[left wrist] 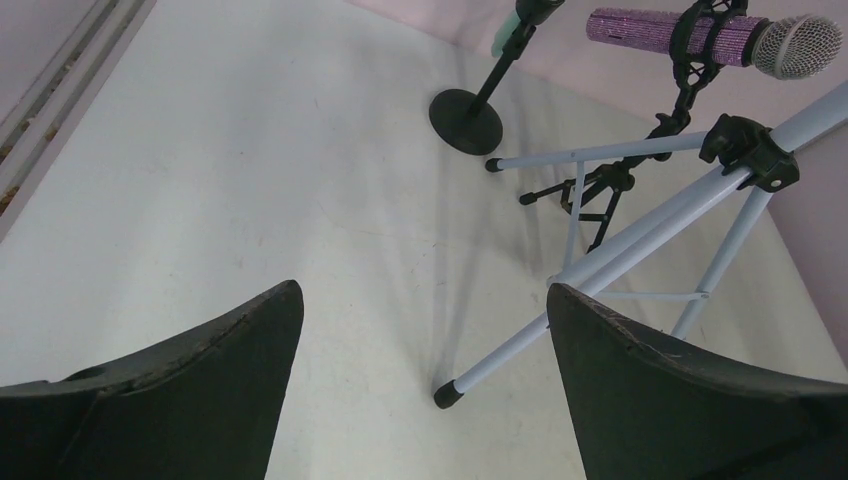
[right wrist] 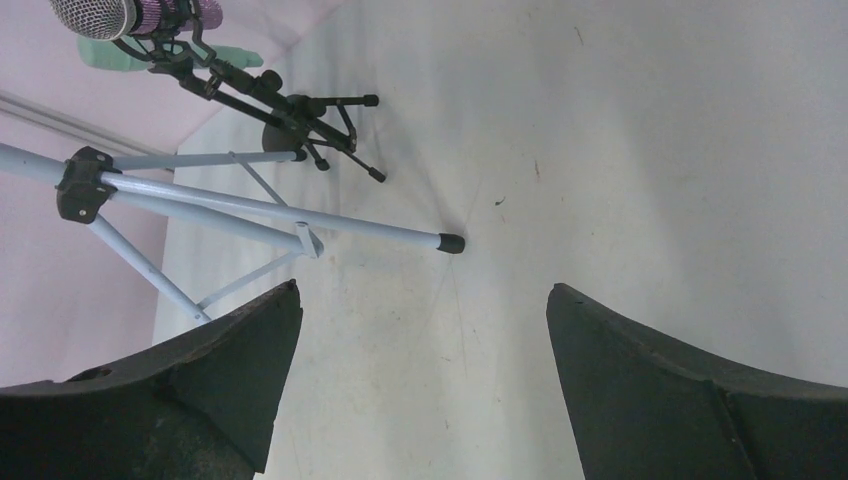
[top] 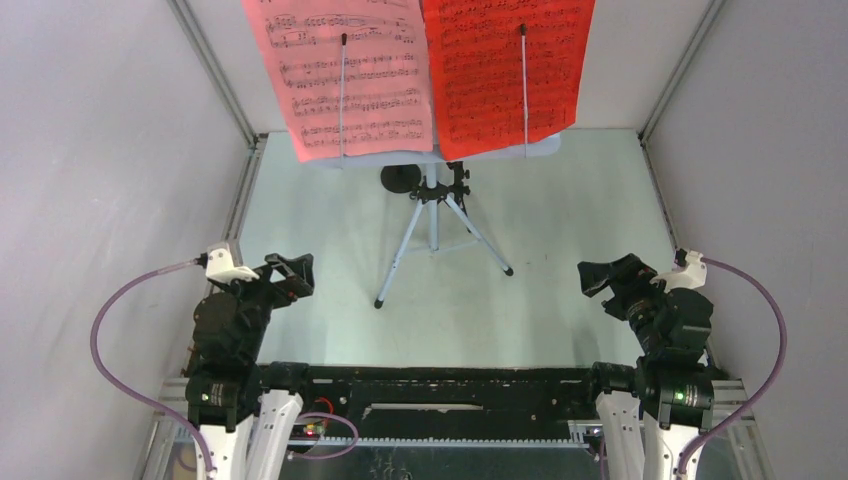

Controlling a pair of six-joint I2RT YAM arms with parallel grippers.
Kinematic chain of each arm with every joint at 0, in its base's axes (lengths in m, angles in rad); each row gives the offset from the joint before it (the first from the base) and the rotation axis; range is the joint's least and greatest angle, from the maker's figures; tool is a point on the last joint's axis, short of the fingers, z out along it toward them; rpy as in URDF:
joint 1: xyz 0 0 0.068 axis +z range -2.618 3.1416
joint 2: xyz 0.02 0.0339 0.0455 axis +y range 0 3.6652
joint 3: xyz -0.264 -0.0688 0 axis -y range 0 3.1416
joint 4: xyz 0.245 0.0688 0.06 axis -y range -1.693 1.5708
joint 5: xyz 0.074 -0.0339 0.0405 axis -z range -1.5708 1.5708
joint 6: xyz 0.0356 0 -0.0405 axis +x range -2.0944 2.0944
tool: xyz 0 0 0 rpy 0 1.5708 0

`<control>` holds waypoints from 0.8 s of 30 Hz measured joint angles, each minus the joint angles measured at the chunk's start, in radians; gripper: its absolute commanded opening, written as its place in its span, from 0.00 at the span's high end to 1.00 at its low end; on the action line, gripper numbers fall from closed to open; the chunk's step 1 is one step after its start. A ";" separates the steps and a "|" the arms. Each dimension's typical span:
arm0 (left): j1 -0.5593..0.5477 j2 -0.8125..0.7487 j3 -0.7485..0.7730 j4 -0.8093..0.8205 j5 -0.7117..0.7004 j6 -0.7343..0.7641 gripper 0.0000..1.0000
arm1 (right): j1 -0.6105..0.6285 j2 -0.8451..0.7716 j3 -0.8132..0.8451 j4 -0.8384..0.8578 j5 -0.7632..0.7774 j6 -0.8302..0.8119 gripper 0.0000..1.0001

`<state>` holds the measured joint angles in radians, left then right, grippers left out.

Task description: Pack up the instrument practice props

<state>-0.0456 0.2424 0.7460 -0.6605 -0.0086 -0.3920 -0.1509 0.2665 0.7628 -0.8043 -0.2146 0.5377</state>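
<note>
Tripod (top: 433, 235) stood at upper centre of the overhead view on the table (top: 580, 200), holding the pink score sheet (top: 340, 75) and red score sheet (top: 505, 70) at the top. The left tool (top: 290, 272) and right tool (top: 605, 275) sat lower left and lower right, about equally far from it, both spread wide and empty. In the left wrist view, its nearest leg slanted up to the right, toward the purple microphone (left wrist: 660, 30). In the right wrist view, a leg crossed the upper left.
</note>
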 measured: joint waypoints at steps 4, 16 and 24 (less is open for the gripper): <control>0.000 -0.007 -0.014 0.009 0.005 0.000 0.00 | 0.000 0.006 0.000 -0.009 0.006 -0.002 0.00; 0.000 0.022 -0.018 0.008 0.014 0.000 0.00 | 0.000 0.043 0.014 -0.031 -0.009 0.002 0.01; 0.000 0.041 -0.018 0.009 0.021 0.001 0.00 | 0.000 0.099 0.084 -0.014 -0.117 0.002 0.06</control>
<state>-0.0456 0.2832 0.7284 -0.6518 0.0120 -0.3908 -0.1505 0.3653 0.8471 -0.8185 -0.3321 0.5400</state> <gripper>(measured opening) 0.996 0.946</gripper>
